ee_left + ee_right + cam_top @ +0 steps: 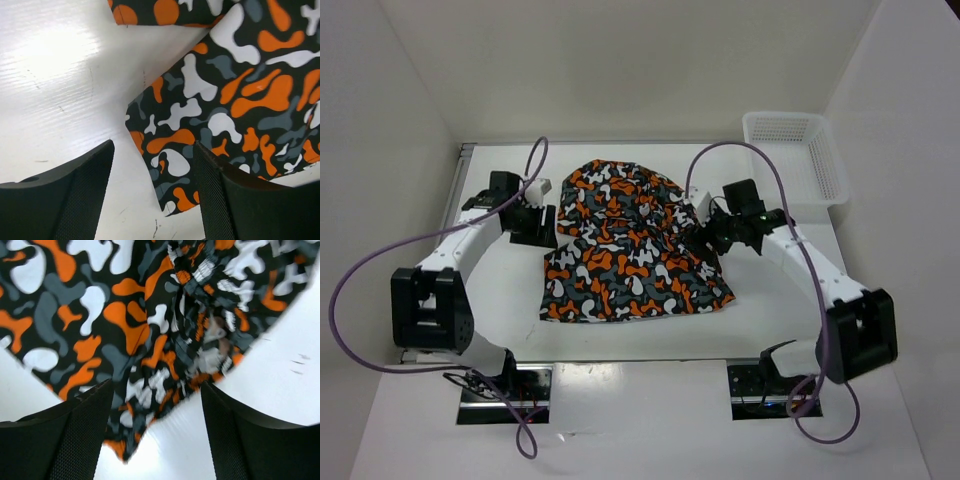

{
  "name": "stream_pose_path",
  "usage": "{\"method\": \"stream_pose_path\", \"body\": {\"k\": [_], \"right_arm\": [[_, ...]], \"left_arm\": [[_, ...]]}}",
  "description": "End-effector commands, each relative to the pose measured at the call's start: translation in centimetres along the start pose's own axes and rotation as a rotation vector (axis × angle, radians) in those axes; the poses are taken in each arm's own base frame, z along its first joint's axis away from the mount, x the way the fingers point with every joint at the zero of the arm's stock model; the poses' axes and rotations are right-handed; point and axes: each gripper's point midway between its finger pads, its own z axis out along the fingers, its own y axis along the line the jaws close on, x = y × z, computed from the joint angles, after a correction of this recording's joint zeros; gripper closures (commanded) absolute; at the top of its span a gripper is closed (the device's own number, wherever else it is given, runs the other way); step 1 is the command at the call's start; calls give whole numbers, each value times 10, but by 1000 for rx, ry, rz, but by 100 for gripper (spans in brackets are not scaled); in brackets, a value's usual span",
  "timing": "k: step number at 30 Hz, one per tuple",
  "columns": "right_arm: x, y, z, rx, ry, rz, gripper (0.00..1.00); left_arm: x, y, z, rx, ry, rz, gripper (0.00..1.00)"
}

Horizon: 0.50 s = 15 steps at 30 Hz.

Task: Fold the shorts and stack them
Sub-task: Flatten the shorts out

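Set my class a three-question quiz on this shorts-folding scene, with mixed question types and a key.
1. True or false: the shorts lie inside the white basket.
2. Where does the basket stand? A) far right corner of the table B) between the arms' bases C) on the shorts
3. Fill in: the left hand and right hand both have their fingers ____.
Key: 1 false; 2 A; 3 open.

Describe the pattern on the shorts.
Orange, white, grey blobs on black shorts; left wrist view shows best.
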Motion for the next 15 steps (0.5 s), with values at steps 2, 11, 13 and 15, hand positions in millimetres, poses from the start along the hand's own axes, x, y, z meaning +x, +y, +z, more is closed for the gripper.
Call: {"method": "stream_pose_path", "body": {"k": [2,11,13,15], "right_arm": [[10,-5,48,-44,34,76,28],[64,-13,67,39,185,80,37],[73,-12,66,59,204,99,42],[81,-11,66,70,222,101,52]], "left_arm": [[0,-4,22,86,12,-14,28],[46,-15,55,144,160,-38,22],[57,-22,58,156,190,-25,24],[70,-33,63,172,229,-2,30]]}}
